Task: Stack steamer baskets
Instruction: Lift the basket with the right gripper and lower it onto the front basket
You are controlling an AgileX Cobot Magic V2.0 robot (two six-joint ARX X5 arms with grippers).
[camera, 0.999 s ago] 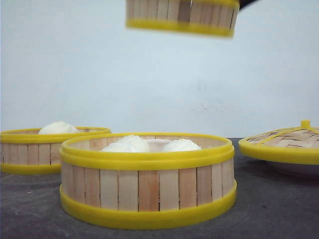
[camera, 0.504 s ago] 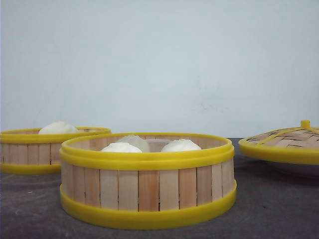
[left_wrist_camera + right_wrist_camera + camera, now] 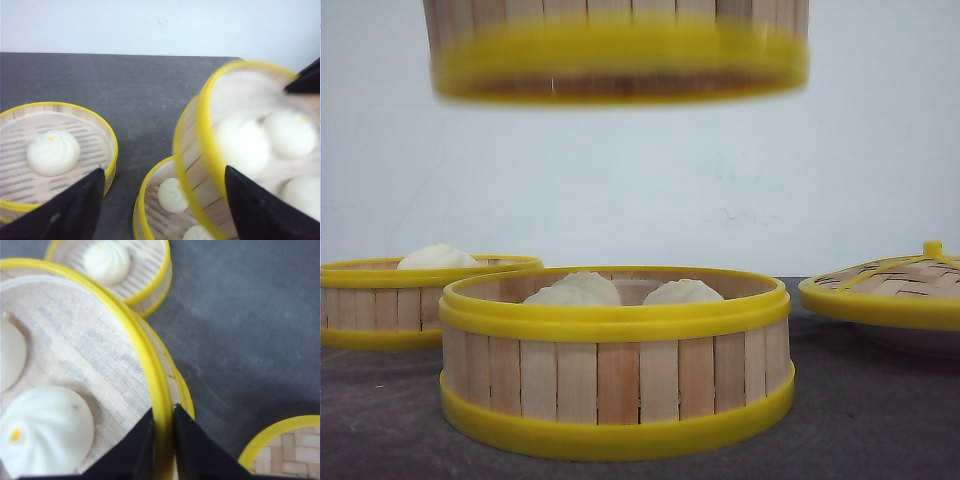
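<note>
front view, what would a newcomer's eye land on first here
The raised basket hangs blurred in mid-air above the middle basket, which holds buns. In the right wrist view the right gripper is pinched on the raised basket's yellow rim. To the left, farther back, sits a third basket with one bun, and at the right the lid.

A plain pale wall [image 3: 640, 190] stands behind the dark grey table [image 3: 880, 420], evenly lit.
</note>
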